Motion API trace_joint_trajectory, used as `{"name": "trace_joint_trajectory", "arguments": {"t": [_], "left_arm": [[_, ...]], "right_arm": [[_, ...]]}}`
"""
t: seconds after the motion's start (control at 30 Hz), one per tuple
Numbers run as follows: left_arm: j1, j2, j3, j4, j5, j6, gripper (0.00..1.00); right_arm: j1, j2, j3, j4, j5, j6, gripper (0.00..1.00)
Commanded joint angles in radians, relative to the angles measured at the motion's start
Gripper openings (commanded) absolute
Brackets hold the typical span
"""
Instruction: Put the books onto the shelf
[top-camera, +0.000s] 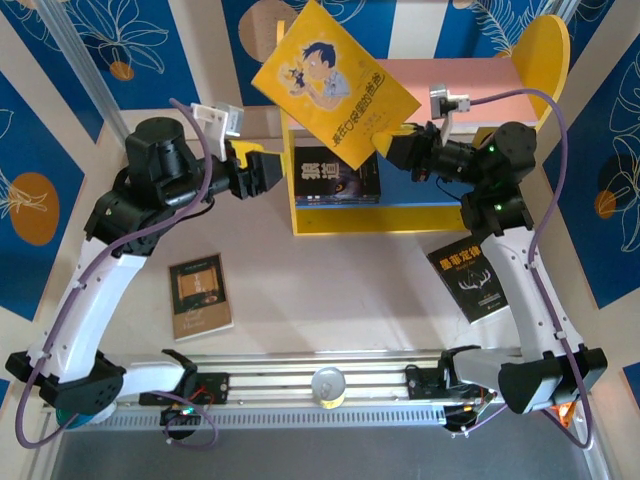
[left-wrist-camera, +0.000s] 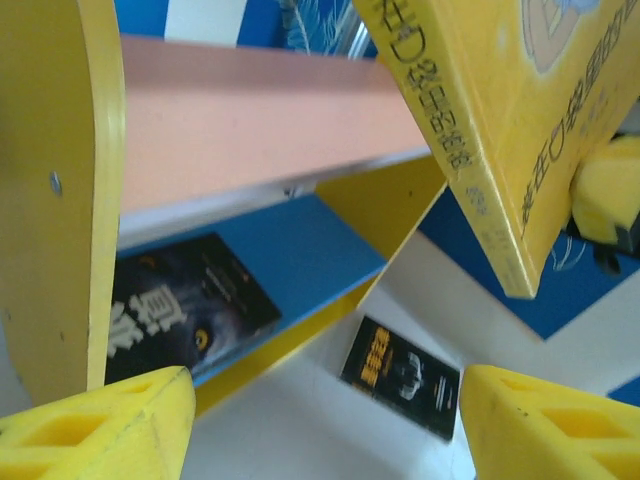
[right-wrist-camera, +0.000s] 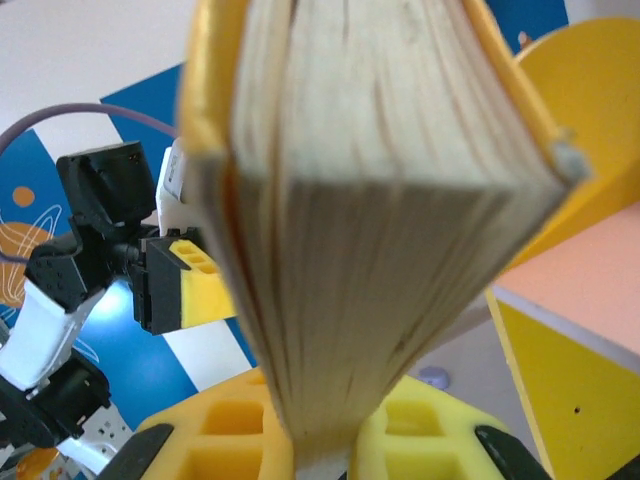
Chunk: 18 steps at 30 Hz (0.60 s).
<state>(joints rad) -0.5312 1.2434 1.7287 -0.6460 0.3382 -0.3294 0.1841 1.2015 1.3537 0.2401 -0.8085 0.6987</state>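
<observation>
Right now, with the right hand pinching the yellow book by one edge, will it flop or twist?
Likely stiff: the yellow book juts out flat from the right hand, no visible sag. Held at one edge, it may pivot. Its pages spread toward the free end and could splay.
</observation>
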Motion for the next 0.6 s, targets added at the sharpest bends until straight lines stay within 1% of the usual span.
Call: {"name": "trace_joint_trajectory", "arguments": {"t": [0.0,0.07,0.2,0.4,0.57], "left_arm": [[0.036,-0.022,-0.026,-0.072,0.135,0.062,0.71],[0.046,-0.021,-0.032,-0.088,0.17,0.079,0.71],[0.056,0.004,-0.031,-0.152,0.192,0.113,0.71],[0.082,-0.001,-0.071,-0.13,0.296,0.119,0.71],[0.106,-0.002,-0.058,-0.147,0.316,0.125,0.71]], "right_arm": [[0.012,-0.014,-0.002,-0.055,-0.019,-0.103,0.0],[0.013,-0.014,-0.005,-0.086,-0.043,-0.13,0.0],[0.023,-0.019,-0.016,-0.157,-0.094,-0.193,0.0],[0.039,-0.029,-0.047,-0.267,-0.129,-0.283,0.0],[0.063,-0.029,-0.057,-0.34,-0.152,-0.35,0.0]]}}
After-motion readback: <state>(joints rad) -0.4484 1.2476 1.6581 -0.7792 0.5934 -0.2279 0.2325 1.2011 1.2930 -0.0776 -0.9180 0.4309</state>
